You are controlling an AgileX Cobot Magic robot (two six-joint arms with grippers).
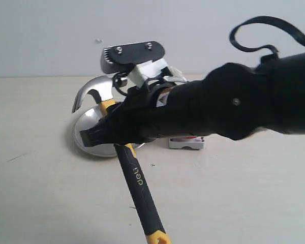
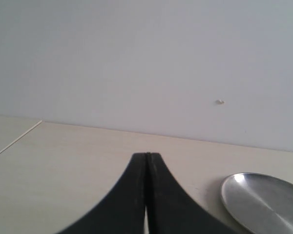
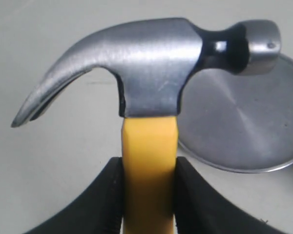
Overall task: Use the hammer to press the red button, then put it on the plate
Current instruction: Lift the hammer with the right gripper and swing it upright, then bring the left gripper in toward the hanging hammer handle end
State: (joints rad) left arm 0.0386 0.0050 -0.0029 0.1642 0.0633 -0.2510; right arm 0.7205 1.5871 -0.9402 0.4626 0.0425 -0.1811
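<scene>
My right gripper (image 3: 149, 163) is shut on the yellow neck of the hammer (image 3: 151, 63), just below its grey steel head. In the exterior view the hammer (image 1: 137, 178) is held off the table, tilted, claw up at the left and the yellow looped end down at the bottom edge. The right gripper (image 1: 109, 129) hangs in front of the steel plate (image 1: 86, 122). The striking face shows against the plate (image 3: 244, 126). The red button is almost wholly hidden behind the right arm; only its light-grey base (image 1: 185, 144) shows. My left gripper (image 2: 147, 157) is shut and empty, the plate (image 2: 263, 204) off to one side.
The right arm's thick black forearm (image 1: 234, 109) crosses the exterior view from the right, with a cable loop (image 1: 264, 33) above it. The pale tabletop (image 1: 40, 203) runs back to a plain wall. The left arm does not show in the exterior view.
</scene>
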